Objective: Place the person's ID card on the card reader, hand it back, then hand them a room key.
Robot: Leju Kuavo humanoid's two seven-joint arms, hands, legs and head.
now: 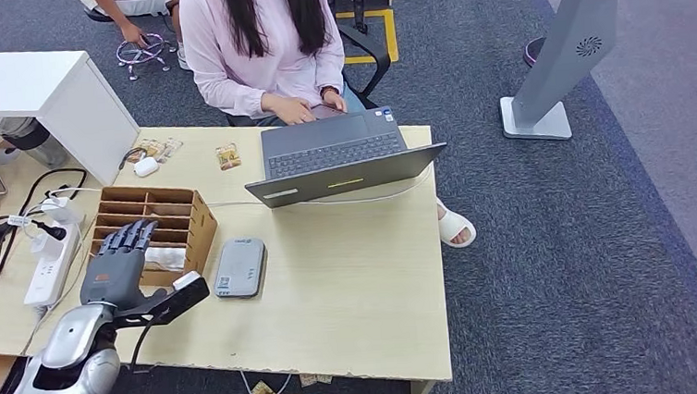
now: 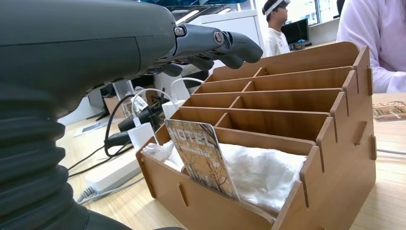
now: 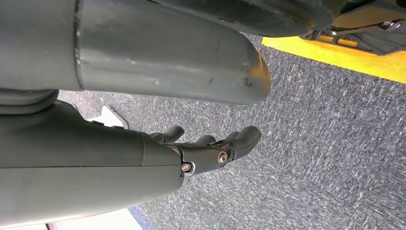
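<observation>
Left arm entering from lower left of frame, left hand palm down, fingers extended and spread, empty, right hand empty, fingers loosely apart.

The card standing in the wooden organiser reads "HOTEL"; smaller print beneath seems illegible

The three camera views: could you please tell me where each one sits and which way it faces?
Head view: high on the robot, looking down at the table, wooden organizer and card reader; the left robot hand and silver arm show.
Left wrist view: behind the left robot hand, facing the wooden organizer and hotel card.
Right wrist view: behind the hanging right robot hand, facing carpet.
Head and left wrist views share the organizer and left robot hand.
</observation>
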